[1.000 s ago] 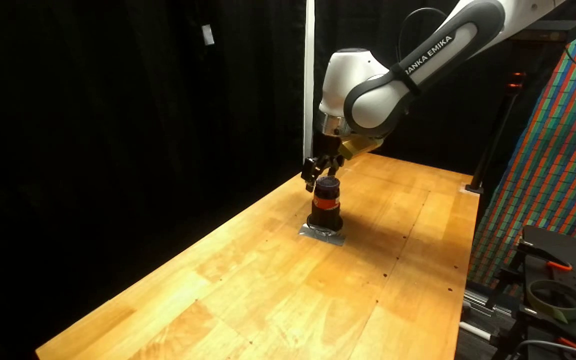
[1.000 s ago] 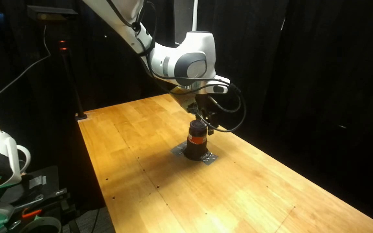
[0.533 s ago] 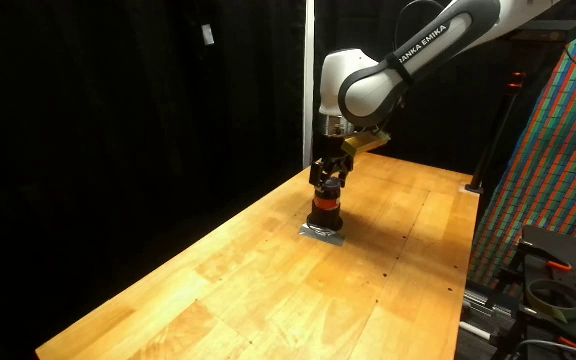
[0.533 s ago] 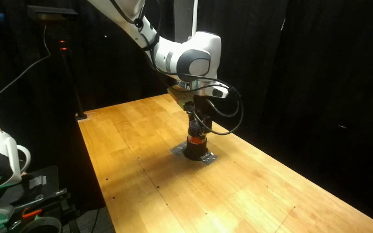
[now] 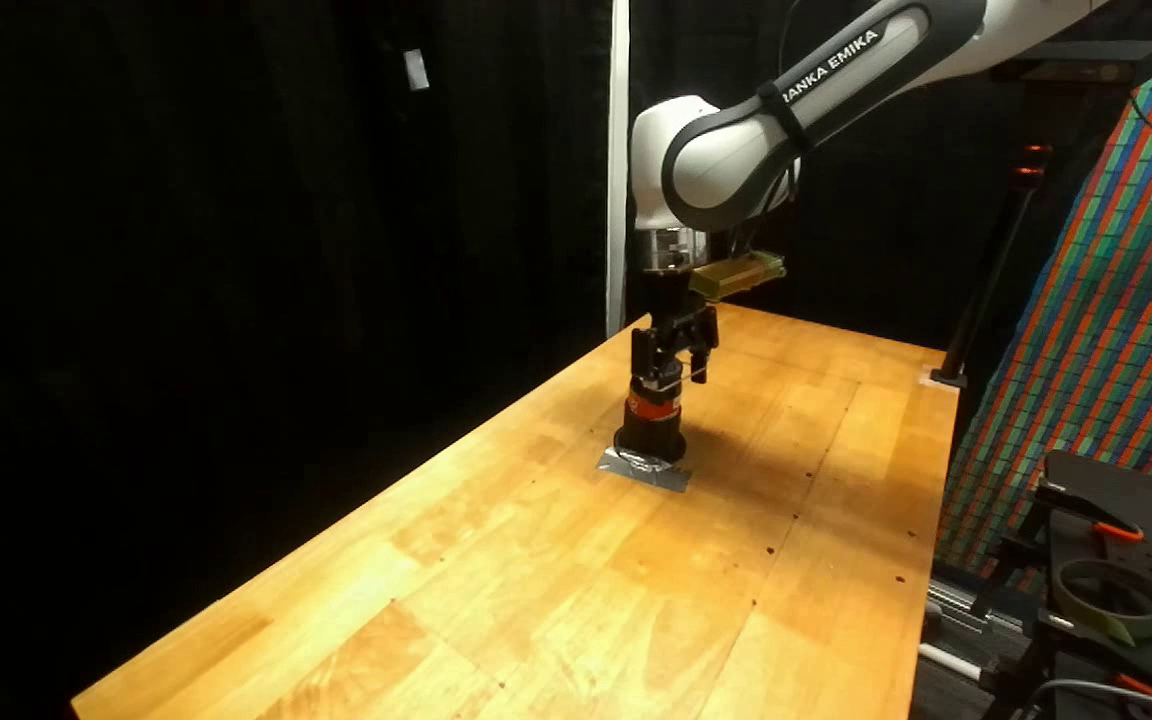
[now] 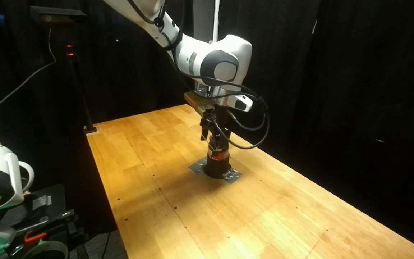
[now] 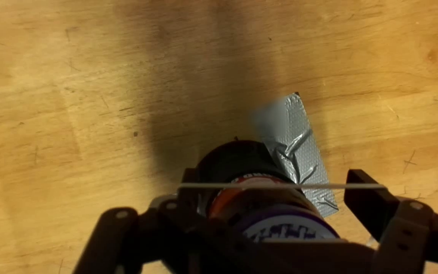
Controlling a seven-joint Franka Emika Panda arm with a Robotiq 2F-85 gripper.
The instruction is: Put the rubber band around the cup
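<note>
One thin pale rubber band (image 7: 283, 186), stretched across the spread fingers (image 7: 371, 205) of the black gripper (image 5: 676, 380) – jaws apart, nothing pinched between. Target: the squat dark cylindrical cup (image 6: 217, 158) with an orange-red stripe, upright on the pale wooden table (image 5: 556, 580), its top overlapping the fingertips in both exterior views. Can't tell if the loop fully surrounds it.

My read on the step: seating the loop. Get one strand past each side of the top first, then drop straight down, fingers straddling the cup. Near the stripe, ease the fingers in just enough for the band to bite, then back out upward slowly (a fast exit could drag it off). A tilted descent probably leaves one strand on the top.

Surface: scattered dark holes (image 5: 770, 550), thin cross marks (image 7: 409, 162). Silver-grey tape (image 7: 305, 161) lies at the cup's base – should resist a nudge. Room: black curtains (image 5: 256, 250), white upright post (image 5: 619, 170) behind, multicoloured checked panel (image 5: 1106, 280) past the table edge.
</note>
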